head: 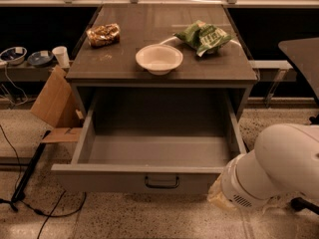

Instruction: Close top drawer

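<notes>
The top drawer [149, 180] is pulled far out of the grey cabinet and is empty inside. Its flat front panel carries a small dark handle [162, 183] at the centre. My white arm [271, 166] comes in from the lower right. The gripper [217, 195] shows only as a beige tip below the arm, right at the right end of the drawer's front panel, low near the floor.
On the cabinet top [124, 59] stand a white bowl [159, 59], a green chip bag [203, 35] and a brown snack bag [103, 34]. A cardboard piece [52, 103] leans at the left, with cables [30, 183] on the floor. A dark table [304, 51] is at the right.
</notes>
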`<state>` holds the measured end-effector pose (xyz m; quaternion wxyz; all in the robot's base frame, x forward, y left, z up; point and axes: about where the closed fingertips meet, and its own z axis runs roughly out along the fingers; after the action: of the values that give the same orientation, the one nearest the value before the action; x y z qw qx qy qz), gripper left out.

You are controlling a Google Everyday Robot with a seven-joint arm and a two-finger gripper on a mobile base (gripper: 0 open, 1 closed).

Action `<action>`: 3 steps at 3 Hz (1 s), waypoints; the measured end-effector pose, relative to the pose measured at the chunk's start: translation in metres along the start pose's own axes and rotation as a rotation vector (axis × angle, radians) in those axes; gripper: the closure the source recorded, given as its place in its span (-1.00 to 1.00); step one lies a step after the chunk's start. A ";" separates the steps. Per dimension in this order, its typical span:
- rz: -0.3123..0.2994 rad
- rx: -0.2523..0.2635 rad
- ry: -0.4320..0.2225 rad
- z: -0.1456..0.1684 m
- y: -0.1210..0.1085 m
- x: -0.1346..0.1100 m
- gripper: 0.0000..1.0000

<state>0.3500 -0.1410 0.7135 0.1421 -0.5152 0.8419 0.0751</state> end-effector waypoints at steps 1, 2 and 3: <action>0.028 -0.033 0.012 0.030 -0.001 -0.001 1.00; 0.052 -0.074 0.022 0.056 -0.005 -0.007 1.00; 0.054 -0.103 0.038 0.077 -0.014 -0.017 1.00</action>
<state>0.3821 -0.1120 0.6463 0.0974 -0.5003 0.8530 0.1126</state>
